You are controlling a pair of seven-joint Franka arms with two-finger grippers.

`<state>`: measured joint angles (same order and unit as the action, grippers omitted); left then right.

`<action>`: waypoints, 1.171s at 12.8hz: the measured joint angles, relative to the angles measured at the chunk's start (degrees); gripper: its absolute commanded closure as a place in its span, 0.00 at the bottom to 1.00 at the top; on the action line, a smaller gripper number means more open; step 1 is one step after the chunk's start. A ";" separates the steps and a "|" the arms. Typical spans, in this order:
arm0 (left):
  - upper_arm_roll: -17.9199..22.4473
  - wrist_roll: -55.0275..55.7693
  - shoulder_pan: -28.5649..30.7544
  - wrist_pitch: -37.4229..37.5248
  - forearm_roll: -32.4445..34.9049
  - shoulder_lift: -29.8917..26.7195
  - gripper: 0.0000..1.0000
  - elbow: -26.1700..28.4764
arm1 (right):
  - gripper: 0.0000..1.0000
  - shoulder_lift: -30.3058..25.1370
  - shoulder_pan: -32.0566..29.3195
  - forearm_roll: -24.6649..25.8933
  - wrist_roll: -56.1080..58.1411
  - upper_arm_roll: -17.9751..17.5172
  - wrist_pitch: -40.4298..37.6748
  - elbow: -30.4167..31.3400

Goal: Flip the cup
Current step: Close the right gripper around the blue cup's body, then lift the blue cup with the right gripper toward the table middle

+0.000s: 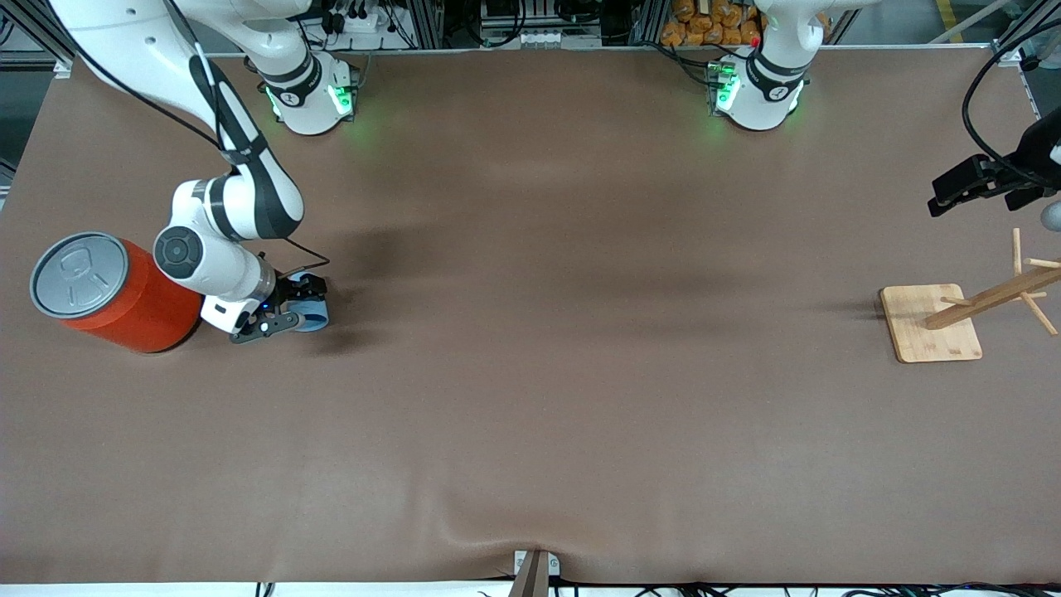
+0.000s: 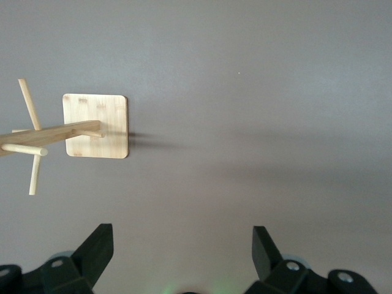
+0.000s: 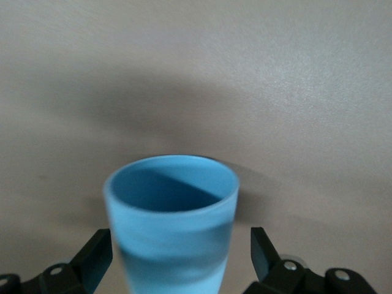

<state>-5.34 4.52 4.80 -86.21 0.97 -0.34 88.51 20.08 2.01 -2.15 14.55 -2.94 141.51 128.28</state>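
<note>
While the left gripper (image 2: pixel 182 248) waits wide open over bare table near the wooden rack (image 2: pixel 97 125), the right gripper (image 3: pixel 181 254) straddles the upright cup (image 3: pixel 171 220) beside the orange can (image 1: pixel 116 290), fingers wide, not touching.

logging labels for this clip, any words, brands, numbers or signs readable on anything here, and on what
None can be read.
cup: plain light blue, no print; it stands between the open fingers of the right gripper.
orange can: embossed shapes on its grey lid, no legible lettering.
wooden rack: bare wood, nothing written.
left gripper: open, unmarked, over bare table.
Round marks on the arm bases are too small to read.
</note>
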 measured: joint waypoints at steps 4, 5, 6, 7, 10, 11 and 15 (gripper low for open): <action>0.00 0.00 0.00 -0.16 0.00 0.43 0.00 0.00 | 1.00 1.47 -0.26 -0.02 1.48 -0.36 1.21 -1.39; 0.00 0.00 0.00 -0.16 0.00 0.44 0.00 0.01 | 1.00 1.51 0.11 -0.02 1.49 -0.53 0.40 -2.86; 0.00 0.00 0.00 -0.16 0.00 0.44 0.00 0.01 | 1.00 1.51 0.71 -0.02 1.69 -0.69 -1.92 -5.18; 0.00 0.00 0.00 -0.16 0.00 0.44 0.00 0.01 | 1.00 1.52 1.69 -0.02 1.92 -0.94 -5.43 -8.49; 0.00 0.00 0.02 -0.16 0.00 0.44 0.00 0.01 | 1.00 2.37 8.12 -0.12 2.23 -1.43 -19.43 -23.03; 0.00 0.00 0.02 -0.16 0.00 0.44 0.00 0.01 | 1.00 3.72 10.82 -0.15 3.40 -1.68 -22.29 -28.04; 0.01 0.00 0.05 -0.16 0.00 0.45 0.00 0.12 | 1.00 15.63 26.98 0.25 9.16 -1.86 -21.83 -44.17</action>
<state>-5.33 4.52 4.85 -86.37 0.97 0.11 88.63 35.70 28.98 -1.90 23.72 -4.80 119.68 84.11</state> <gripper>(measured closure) 0.000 0.185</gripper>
